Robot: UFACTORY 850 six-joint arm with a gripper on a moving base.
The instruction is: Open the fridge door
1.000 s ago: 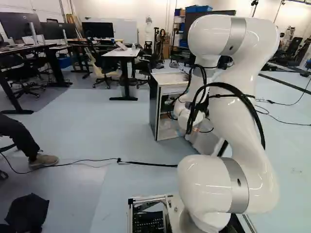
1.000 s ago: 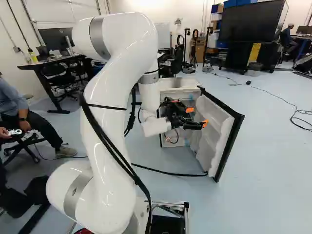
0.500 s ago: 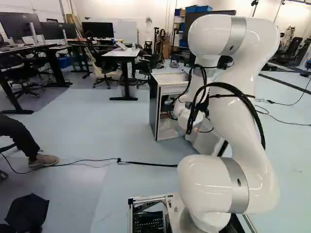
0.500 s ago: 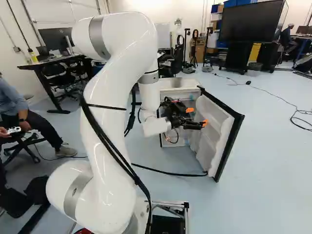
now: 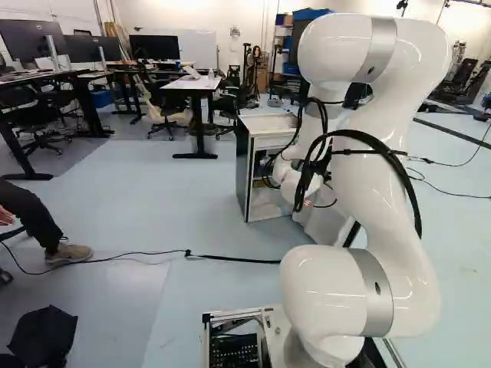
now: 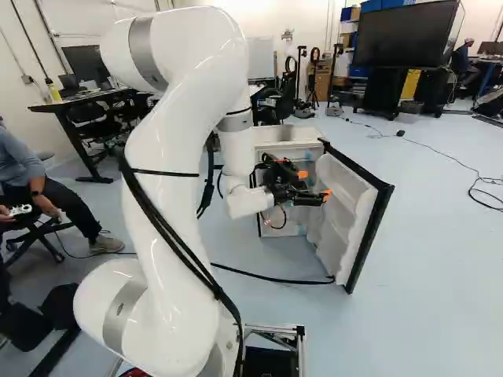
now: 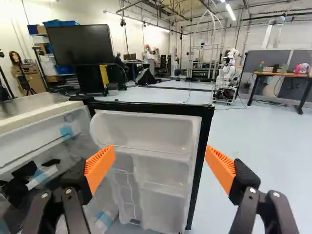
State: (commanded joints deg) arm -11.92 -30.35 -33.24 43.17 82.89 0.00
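On a pale blue floor point(image 6: 440, 259), the fridge door point(image 6: 343, 216) stands swung out from the fridge point(image 6: 284, 135), ahead of the wide-parted jaws, which could catch its free edge point(image 7: 197, 170) if the arm point(image 6: 189, 118) swings sideways.

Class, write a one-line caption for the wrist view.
Open claw with orange pads facing the white shelves inside an open fridge door.
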